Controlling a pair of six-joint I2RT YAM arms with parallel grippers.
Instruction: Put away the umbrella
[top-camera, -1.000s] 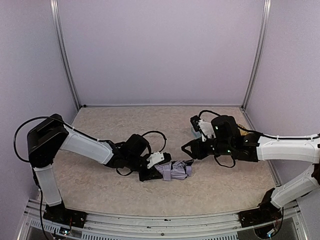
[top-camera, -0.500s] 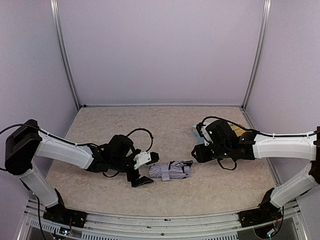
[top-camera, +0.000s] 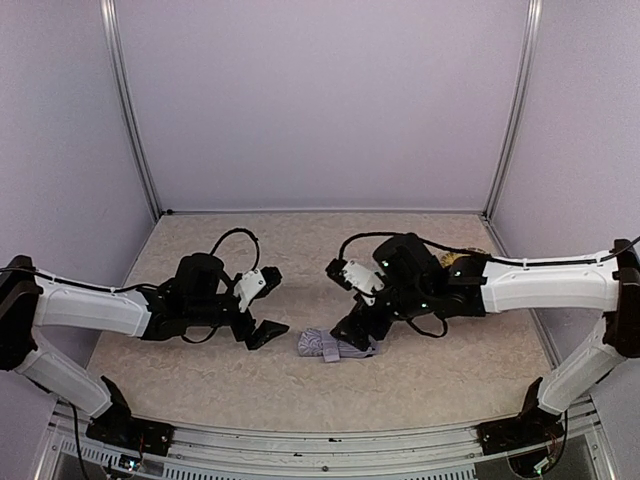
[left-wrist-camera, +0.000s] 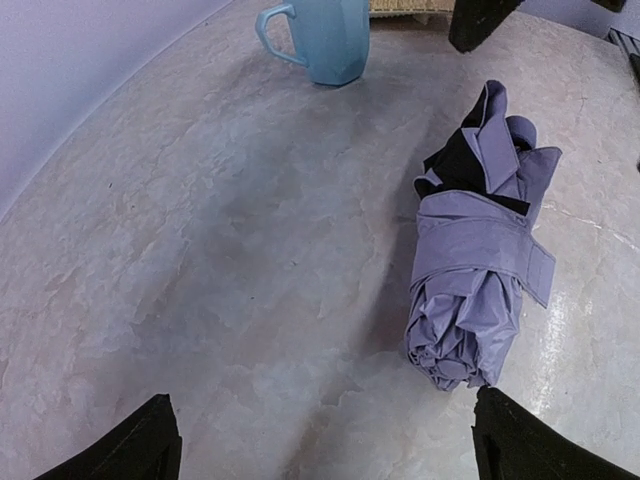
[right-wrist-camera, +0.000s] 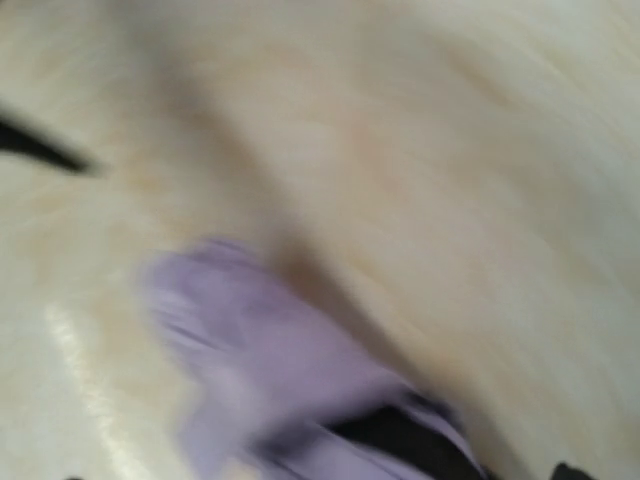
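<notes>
Left fingers (top-camera: 268, 334) backed off; umbrella (top-camera: 325, 346) lies crosswise, handle rightward.

A light blue mug (left-wrist-camera: 325, 40) stands upright on the pale, marbled tabletop (left-wrist-camera: 200, 250), well ahead of the left end effector (left-wrist-camera: 325, 450) and roughly on its midline, with its handle turned left. Just right of the mug, a strip of something tan and woven (left-wrist-camera: 410, 6) shows at the frame's edge. A plain lavender wall (left-wrist-camera: 80, 60) rises far left.
</notes>
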